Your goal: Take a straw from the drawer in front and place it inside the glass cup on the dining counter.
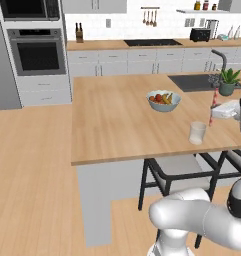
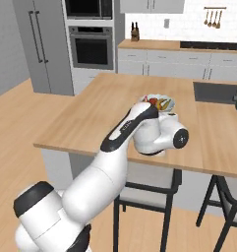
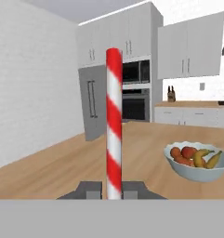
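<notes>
A light wooden floor [image 1: 32, 160] runs under the room, with black-framed stools [image 1: 177, 172] tucked near the island's edge. Along the far wall stand pale grey cabinets [image 1: 142, 61] with a black cooktop [image 1: 152, 42], a built-in oven [image 1: 38, 51] at far left beside a grey fridge [image 2: 44, 44]. White tiled wall [image 1: 127, 22] carries hanging utensils [image 1: 149, 17]; a toaster [image 1: 200, 34] sits far right.

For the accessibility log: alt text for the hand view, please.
The gripper is shut on a red-and-white striped straw standing upright above a wooden dining counter. A fruit bowl sits to the right, kitchen cabinets behind.
</notes>
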Available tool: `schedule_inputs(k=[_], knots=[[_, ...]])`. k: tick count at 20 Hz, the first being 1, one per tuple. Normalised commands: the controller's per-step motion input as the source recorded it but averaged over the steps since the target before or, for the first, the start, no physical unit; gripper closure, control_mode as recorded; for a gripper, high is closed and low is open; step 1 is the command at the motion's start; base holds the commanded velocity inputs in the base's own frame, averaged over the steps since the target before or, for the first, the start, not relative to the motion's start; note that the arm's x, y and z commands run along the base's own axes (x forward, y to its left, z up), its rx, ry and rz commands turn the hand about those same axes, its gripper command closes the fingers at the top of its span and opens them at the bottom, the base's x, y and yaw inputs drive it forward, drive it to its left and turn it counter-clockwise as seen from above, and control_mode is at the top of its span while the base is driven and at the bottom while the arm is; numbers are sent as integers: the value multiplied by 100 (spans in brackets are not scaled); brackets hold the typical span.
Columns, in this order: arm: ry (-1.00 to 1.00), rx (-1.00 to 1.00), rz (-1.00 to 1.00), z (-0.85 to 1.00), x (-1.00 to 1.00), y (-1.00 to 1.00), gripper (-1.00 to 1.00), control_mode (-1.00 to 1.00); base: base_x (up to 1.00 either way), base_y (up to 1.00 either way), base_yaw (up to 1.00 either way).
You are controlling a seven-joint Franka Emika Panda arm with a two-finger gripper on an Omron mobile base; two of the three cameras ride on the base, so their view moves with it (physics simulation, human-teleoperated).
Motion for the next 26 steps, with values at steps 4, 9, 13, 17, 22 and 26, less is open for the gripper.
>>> schedule_inputs(k=[4, 9, 13, 17, 22, 26], knots=[[-17, 0, 7, -6, 39, -3, 100, -100, 0, 0, 0], [-6, 0, 5, -9, 35, -30, 100, -100, 0, 0, 0], [0, 0, 0, -15, 14, -50, 100, -100, 0, 0, 0], [0, 0, 0, -19, 25, -11, 100, -100, 0, 0, 0], [3, 0, 0, -41, 30, 0, 100, -100, 0, 0, 0], [2, 0, 0, -36, 29, 0, 100, -100, 0, 0, 0]])
